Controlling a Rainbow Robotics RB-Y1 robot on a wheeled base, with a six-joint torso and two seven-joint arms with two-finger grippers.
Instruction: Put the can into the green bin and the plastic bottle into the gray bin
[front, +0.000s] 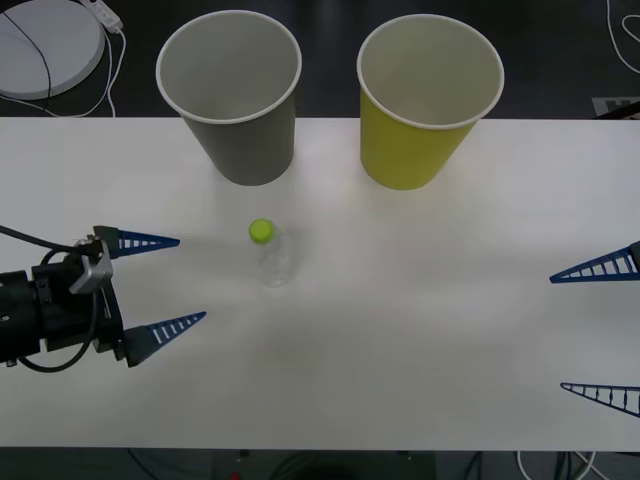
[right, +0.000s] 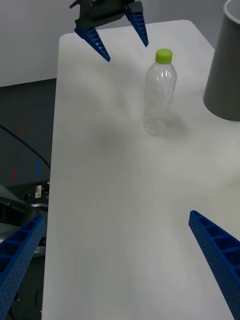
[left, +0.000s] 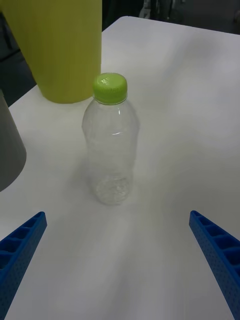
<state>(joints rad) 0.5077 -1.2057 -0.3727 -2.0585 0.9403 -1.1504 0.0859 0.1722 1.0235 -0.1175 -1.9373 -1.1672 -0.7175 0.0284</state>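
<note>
Left claw (front: 160, 285): at the left edge of the front view, low over the counter (front: 420, 330), its blue fingers spread wide and holding nothing, aimed at the bottle.
Gray bin (front: 232, 95): upper left of centre, upright at the far side of the counter, nothing visible inside.
Plastic bottle (front: 272, 255): centre-left, standing upright with its lime-green cap on, just in front of the gray bin and apart from it, a short way off the left claw's tips.
Green bin (front: 425, 100): upper right of centre, upright beside the gray bin, nothing visible inside.
Right claw (front: 600, 330): at the right edge, fingers wide apart and holding nothing, well away from the bottle.
Can: I see none on the counter.
Step in hand: probably the left claw's approach to the bottle, nothing binned yet.
Next move: the fingers need to straddle the bottle's body and close without tipping it.
Surface: plain white, matte.
Room: dark floor beyond, with a round white object (front: 45, 45) and cables at upper left.
</note>
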